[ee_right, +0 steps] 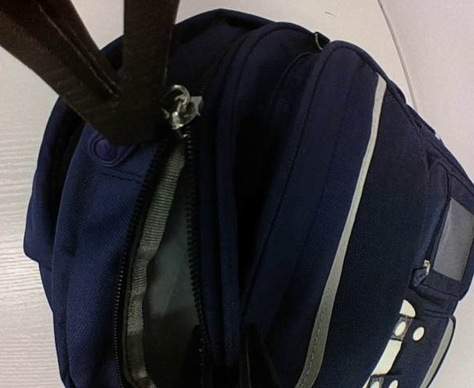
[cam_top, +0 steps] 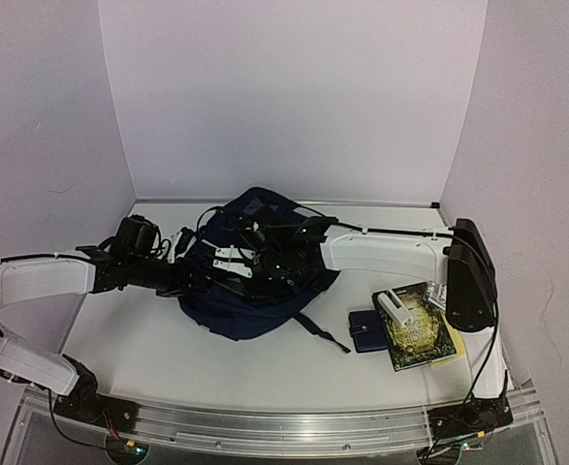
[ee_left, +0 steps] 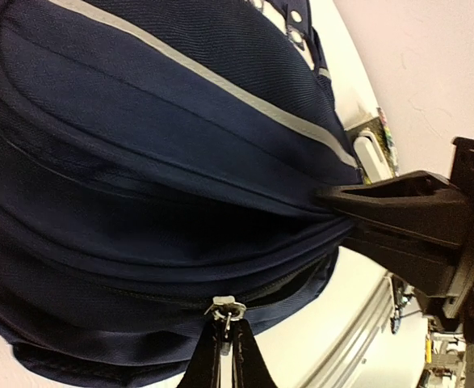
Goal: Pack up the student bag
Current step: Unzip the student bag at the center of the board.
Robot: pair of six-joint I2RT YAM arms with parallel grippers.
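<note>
Both arms work at the student bag (cam_top: 240,308), which lies at the middle of the surface (cam_top: 168,358), toward its back edge
The left jaws are pressed together on the zipper pull (ee_left: 224,309) of one compartment, whose zip gapes open beside the pull and shows grey lining; the right jaws are pinched shut on a fold of the bag's navy fabric just beside that opening. Near the surface's right edge lie a small navy wallet (cam_top: 366,329) and, just beside it, a dark book (cam_top: 422,334)
</note>
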